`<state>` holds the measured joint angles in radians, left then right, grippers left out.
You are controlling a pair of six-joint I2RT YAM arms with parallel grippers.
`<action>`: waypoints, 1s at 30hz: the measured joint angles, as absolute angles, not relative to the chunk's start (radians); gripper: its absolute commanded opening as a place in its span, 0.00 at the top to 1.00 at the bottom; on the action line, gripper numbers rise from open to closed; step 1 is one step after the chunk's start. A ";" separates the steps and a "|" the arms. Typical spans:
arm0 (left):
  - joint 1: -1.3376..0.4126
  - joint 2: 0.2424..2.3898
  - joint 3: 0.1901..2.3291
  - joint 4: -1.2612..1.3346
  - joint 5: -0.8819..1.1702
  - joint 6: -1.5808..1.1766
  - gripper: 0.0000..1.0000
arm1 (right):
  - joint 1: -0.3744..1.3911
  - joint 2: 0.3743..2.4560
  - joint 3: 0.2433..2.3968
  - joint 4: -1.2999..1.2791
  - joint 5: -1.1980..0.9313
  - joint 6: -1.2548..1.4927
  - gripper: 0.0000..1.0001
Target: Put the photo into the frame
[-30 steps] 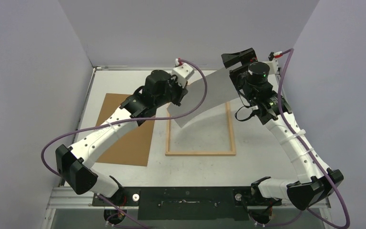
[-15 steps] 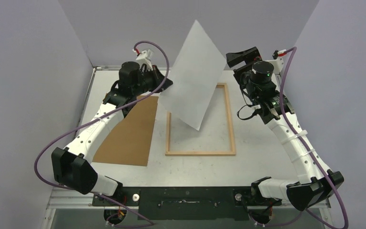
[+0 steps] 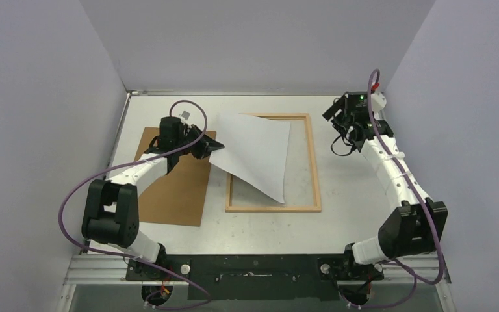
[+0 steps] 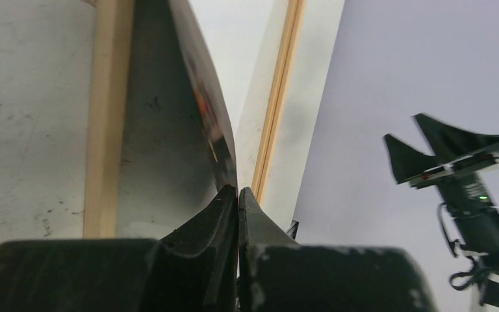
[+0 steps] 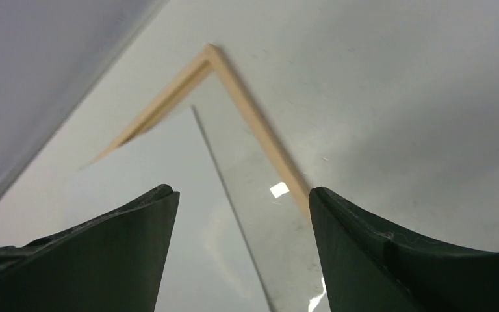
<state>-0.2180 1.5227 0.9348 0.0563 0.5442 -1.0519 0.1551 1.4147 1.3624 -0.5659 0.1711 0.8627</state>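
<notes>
The photo (image 3: 256, 153) lies white back up, askew over the left and middle of the light-wood frame (image 3: 314, 162), its far right corner inside the frame and its left edge raised. My left gripper (image 3: 209, 151) is shut on the photo's left edge. In the left wrist view the photo (image 4: 203, 97) runs up from the closed gripper (image 4: 238, 192), its printed side just visible, with the frame's rail (image 4: 108, 117) beside it. My right gripper (image 3: 335, 112) is open and empty by the frame's far right corner (image 5: 211, 55). The frame's corner (image 5: 169, 188) lies below the right gripper (image 5: 243, 198).
A flat brown backing board (image 3: 172, 185) lies left of the frame, under my left arm. Grey walls close in the table at the back and both sides. Purple cables loop off both arms.
The photo has come down from standing high in the air to lying low over the frame. My left gripper lowered with it. My right gripper has come down too, still open.
</notes>
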 measured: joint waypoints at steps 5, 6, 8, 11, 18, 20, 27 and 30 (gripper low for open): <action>-0.190 1.559 0.921 0.056 0.574 -1.074 1.00 | 0.062 1.487 1.184 -0.576 0.094 0.828 0.35; -0.190 1.558 0.921 0.060 0.579 -1.073 1.00 | 0.050 1.501 1.152 -0.577 0.078 0.825 0.38; -0.191 1.558 0.918 0.067 0.583 -1.074 1.00 | 0.040 1.530 1.110 -0.577 0.051 0.822 0.47; -0.190 1.558 0.894 0.105 0.584 -1.087 1.00 | 0.040 1.581 1.092 -0.577 0.013 0.824 0.54; -0.190 1.558 0.795 0.233 0.559 -1.158 1.00 | 0.041 1.651 1.075 -0.583 0.000 0.820 0.60; -0.190 1.558 0.780 0.276 0.550 -1.187 1.00 | 0.041 1.668 1.075 -0.585 0.000 0.818 0.60; -0.204 1.558 0.707 0.399 0.495 -1.280 1.00 | 0.053 1.708 1.045 -0.588 -0.036 0.820 0.60; -0.221 1.557 0.700 0.385 0.464 -1.292 1.00 | 0.068 1.715 1.036 -0.586 -0.067 0.823 0.60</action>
